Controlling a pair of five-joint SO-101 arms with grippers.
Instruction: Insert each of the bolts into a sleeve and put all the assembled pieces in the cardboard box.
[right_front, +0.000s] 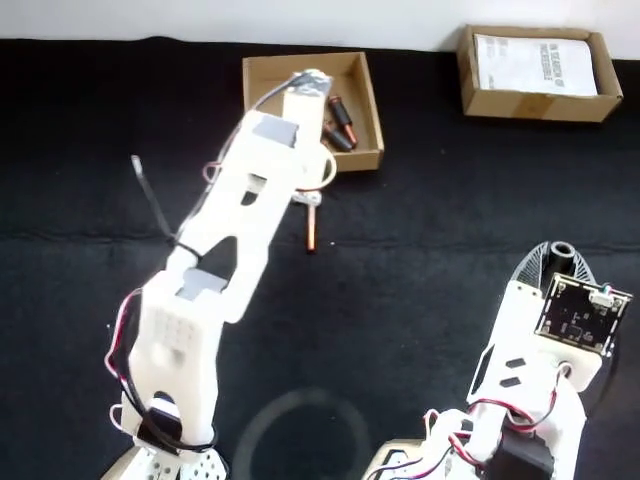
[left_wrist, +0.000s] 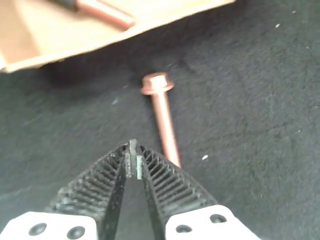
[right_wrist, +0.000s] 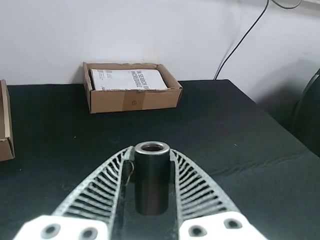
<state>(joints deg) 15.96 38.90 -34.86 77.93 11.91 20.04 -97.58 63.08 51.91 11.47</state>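
High view: left arm (right_front: 240, 220) partly hides cardboard box (right_front: 262, 72) beside bolt (right_front: 311, 230).

Soft, even light falls from above. The black worktop (right_front: 420, 250) stays dark and matte, while the white left arm (right_front: 250, 200) glares pale against it. A faint shadow lies along the cardboard box (left_wrist: 50, 55) wall beside the bolt (left_wrist: 162, 117), which gleams softly. The sleeve (right_wrist: 151, 175) rim catches a highlight.

Black-cloth table (right_front: 420, 300), white wall (right_wrist: 150, 30) behind.
Table top covered w/ dark fabric, slightly creased, runs right up to the wall. Wall plain white, evenly lit. Thin black cable (right_wrist: 229, 57) hangs down the wall nr the table's far corner.
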